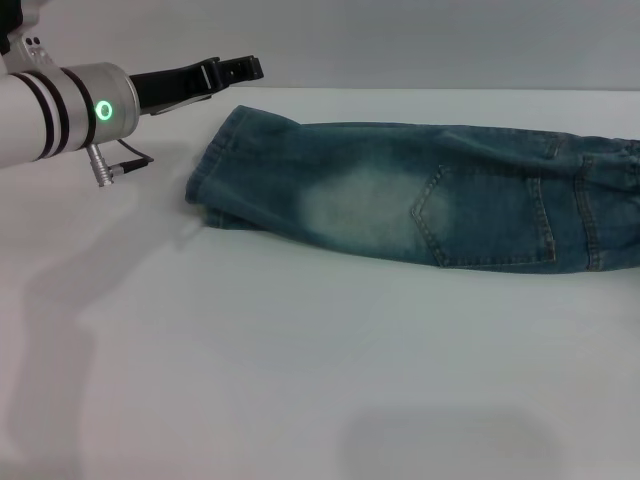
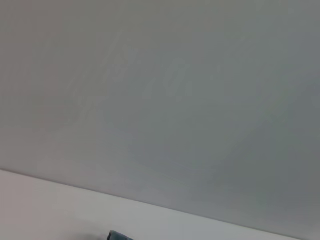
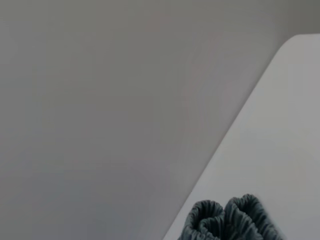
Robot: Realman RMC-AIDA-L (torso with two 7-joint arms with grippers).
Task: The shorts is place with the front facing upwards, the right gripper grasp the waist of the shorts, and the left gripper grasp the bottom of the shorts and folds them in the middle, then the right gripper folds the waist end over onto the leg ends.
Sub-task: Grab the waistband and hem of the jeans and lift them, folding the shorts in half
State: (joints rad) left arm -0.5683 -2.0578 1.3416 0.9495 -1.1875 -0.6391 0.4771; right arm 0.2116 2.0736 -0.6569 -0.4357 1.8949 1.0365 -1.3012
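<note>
Lying lengthwise across the table (image 1: pixel 300 380), the shorts (image 1: pixel 430 200), hems leftward near the left gripper (image 1: pixel 245 68), fingers' state unclear.

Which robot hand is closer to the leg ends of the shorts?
Left. The left end effector hovers just beside the leg ends. The right end effector isn't visible; its camera shows only the gathered waistband, the shorts' opposite end.

The shorts (image 1: pixel 430 195) lie flat on the white table, folded lengthwise — leg ends (image 1: pixel 212 170) at nine o'clock, gathered waist toward three.
</note>
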